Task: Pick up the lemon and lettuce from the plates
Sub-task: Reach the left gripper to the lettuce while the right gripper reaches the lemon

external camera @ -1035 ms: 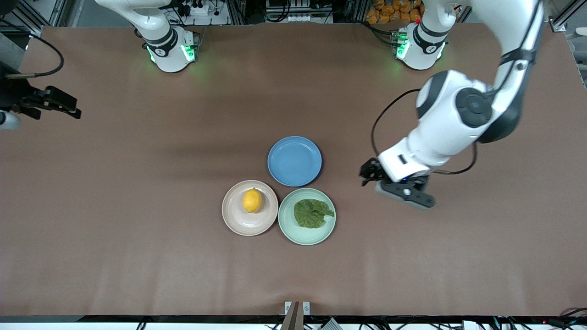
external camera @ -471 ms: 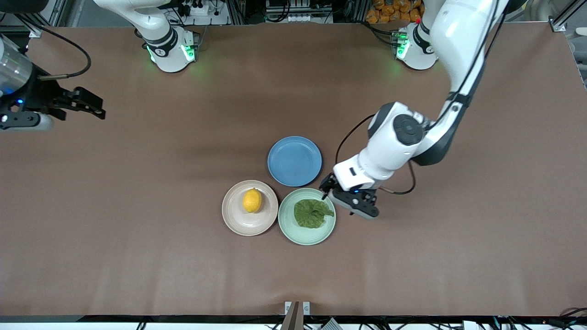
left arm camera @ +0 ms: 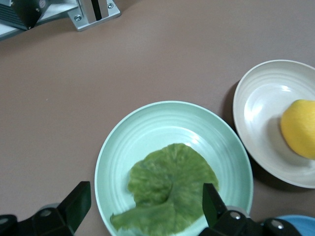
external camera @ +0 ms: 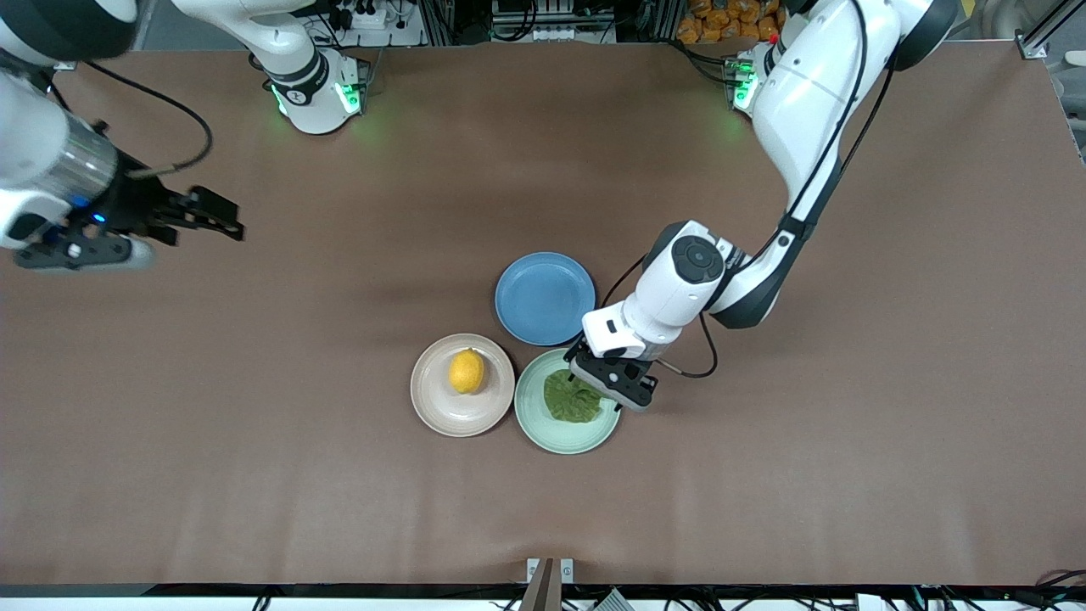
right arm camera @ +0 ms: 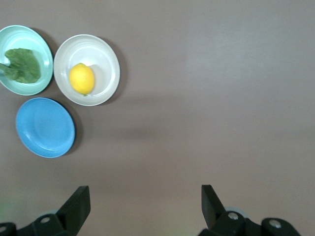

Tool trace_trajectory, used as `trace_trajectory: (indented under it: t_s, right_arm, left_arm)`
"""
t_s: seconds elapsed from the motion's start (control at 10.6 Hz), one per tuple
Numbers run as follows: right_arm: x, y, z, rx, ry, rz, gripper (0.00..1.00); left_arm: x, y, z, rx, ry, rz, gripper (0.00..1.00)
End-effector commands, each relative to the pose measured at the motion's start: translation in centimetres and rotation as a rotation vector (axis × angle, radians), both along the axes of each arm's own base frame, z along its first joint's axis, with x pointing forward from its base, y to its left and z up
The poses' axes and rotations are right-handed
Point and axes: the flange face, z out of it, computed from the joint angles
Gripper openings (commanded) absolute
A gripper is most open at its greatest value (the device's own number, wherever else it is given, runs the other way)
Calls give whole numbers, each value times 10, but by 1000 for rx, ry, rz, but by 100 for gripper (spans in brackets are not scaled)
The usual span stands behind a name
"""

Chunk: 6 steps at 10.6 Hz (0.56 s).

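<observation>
The lemon lies on the beige-pink plate. The lettuce lies on the mint green plate, beside it toward the left arm's end. My left gripper is open and empty, low over the lettuce and the mint plate's rim. In the left wrist view the left gripper has a finger on each side of the lettuce, with the lemon off to one side. My right gripper is open and empty over bare table toward the right arm's end. The right wrist view shows the right gripper well away from the lemon and the lettuce.
An empty blue plate lies near both plates, farther from the front camera. A metal bracket sits at the table's front edge; it also shows in the left wrist view.
My left gripper has swung in from the left arm's end of the table to over the mint plate and lettuce. My right gripper has moved inward over the table.
</observation>
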Motion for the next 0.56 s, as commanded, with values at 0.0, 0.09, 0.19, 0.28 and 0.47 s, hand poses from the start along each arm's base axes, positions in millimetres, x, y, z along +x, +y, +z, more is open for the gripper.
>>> trace_trajectory:
  t_s: [0.0,0.09,0.19,0.28,0.47]
  right_arm:
    - [14,35,-26,30,32,-62,100]
    - [21,47,-41,29,32,-51,100]
    - [28,61,-61,24,45,-36,100]
    - [33,77,-79,16,53,-32,100]
    - [40,103,-108,2,60,-77,100]
  left_arm:
    - [4,-21,-35,21,-95,-40,100]
    - [-3,-35,-43,31,-98,-46,100]
    - [-2,-34,-53,44,-106,-43,98]
    - [-4,-35,-59,41,-103,-41,97]
    - [-6,-34,-64,35,-86,-16,80]
